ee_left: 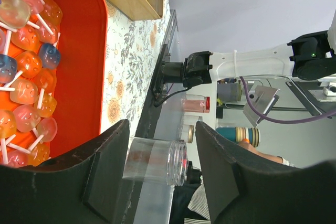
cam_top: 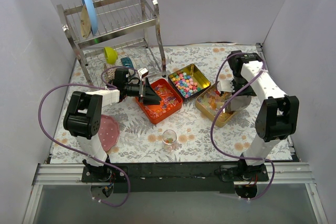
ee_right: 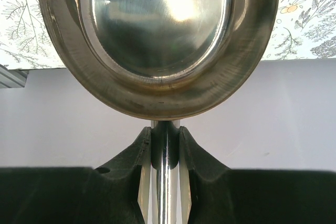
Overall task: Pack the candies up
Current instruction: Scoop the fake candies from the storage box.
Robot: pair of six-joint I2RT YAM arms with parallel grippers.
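Scooping looked like the step in hand: the right claw [ee_right: 165, 140] was pinched tight on the handle of a steel spoon [ee_right: 157, 40], whose bowl hung over the jelly tin [cam_top: 219, 122] at the right of the worktop [cam_top: 199, 140]. No candy showed in the bowl in the wrist view. To do it well, my call was to dip the spoon low into the orange jellies [cam_top: 214, 100], lift it level, carry it slowly to the clear cup [cam_top: 169, 137] and tip only once it was over the mouth. The cup stood alone near the front edge, well apart from the tins, so spills on the way looked the main risk. The left claw [cam_top: 149, 94] was half open, holding nothing, just beside the red tray [cam_top: 148, 114]; it could steady the cup. The red tray held translucent candies on white sticks [ee_left: 26, 87]. The middle gold tin [cam_top: 202, 73] held pastel round pellets [cam_top: 186, 83]. The cup had a few bits at the bottom, too small to name.
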